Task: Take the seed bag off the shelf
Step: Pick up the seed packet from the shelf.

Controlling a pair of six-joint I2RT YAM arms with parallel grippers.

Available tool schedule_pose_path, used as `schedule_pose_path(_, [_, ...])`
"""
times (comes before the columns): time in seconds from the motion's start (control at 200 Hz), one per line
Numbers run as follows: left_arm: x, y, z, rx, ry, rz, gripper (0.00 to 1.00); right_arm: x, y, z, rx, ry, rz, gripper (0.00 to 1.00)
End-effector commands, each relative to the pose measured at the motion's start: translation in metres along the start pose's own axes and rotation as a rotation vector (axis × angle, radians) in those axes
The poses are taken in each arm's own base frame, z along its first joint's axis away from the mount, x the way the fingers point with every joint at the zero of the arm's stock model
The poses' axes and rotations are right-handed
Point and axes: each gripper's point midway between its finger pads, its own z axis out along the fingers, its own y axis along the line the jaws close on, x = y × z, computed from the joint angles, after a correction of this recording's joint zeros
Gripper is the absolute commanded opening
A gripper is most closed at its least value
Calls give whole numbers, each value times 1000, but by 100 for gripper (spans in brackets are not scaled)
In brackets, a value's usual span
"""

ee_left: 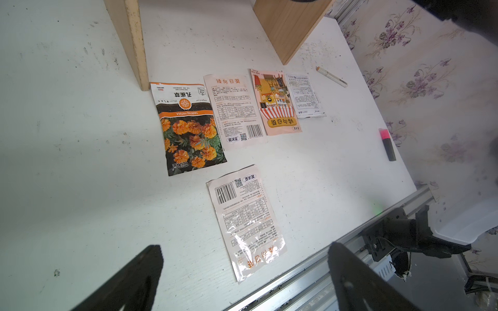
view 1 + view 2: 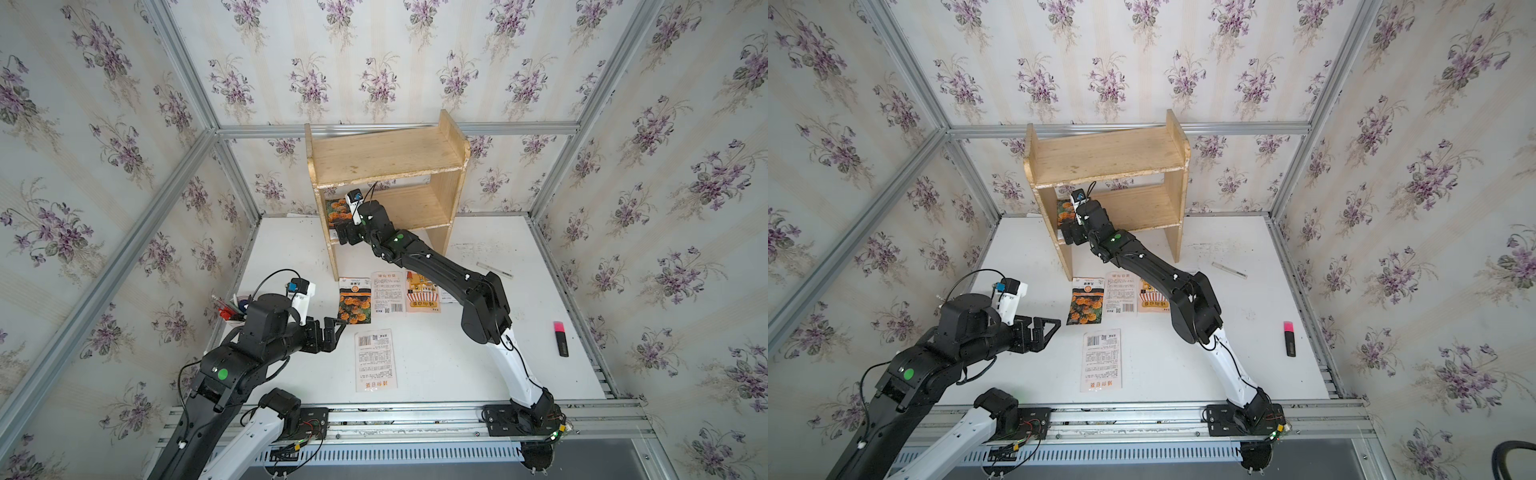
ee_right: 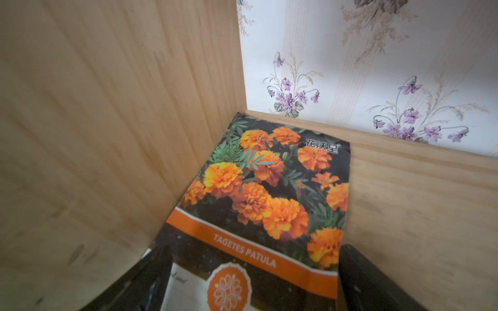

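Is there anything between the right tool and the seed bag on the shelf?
Nothing visible. The right tool stands open, one finger on each side of the seed bag, which lies on the lower board of the shelf, beside its side panel.

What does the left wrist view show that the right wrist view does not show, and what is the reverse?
Only the left wrist view: five seed packets lying flat on the white table, a white pen, a pink highlighter, and the open left gripper.
Only the right wrist view: the seed bag with orange marigolds, lying on the lower board of the shelf beside its side panel, with the open right gripper flanking the bag's near end.
Both: the shelf's pale wood and the violet wallpaper.
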Motion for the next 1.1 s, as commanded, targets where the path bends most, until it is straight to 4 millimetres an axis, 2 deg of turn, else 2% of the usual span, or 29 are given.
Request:
schedule_pose_path(0.0, [-1,1,1,-7,-5,3,100,10,1,1,16,44,-47,100])
schedule_pose_path(0.165, [-2,-1,6,8,-6,1,100,34,-8,-3,58,126,-107,100])
schedule_pose_path(0.305, [-2,-2,10,22,-4,-5,100,47,-19,-17,92,157,-126,100])
schedule_pose_path(0.555, [-3,-5,11,43,-9,-8,100,47,-34,-45,115,159,-110,99])
schedule_pose_path(0.734, [-4,-5,10,43,-18,-4,100,34,-31,-58,93,133,-68,99])
schedule_pose_path(0.904, [-4,-5,11,40,-20,-3,100,7,-25,-78,59,98,35,99])
schedule_pose_path(0.994, [-5,-5,12,41,-22,-1,100,-7,-34,-91,55,69,102,99])
schedule_pose_path(1.094, [-5,-5,12,41,-24,1,100,-13,-49,-103,26,61,195,99])
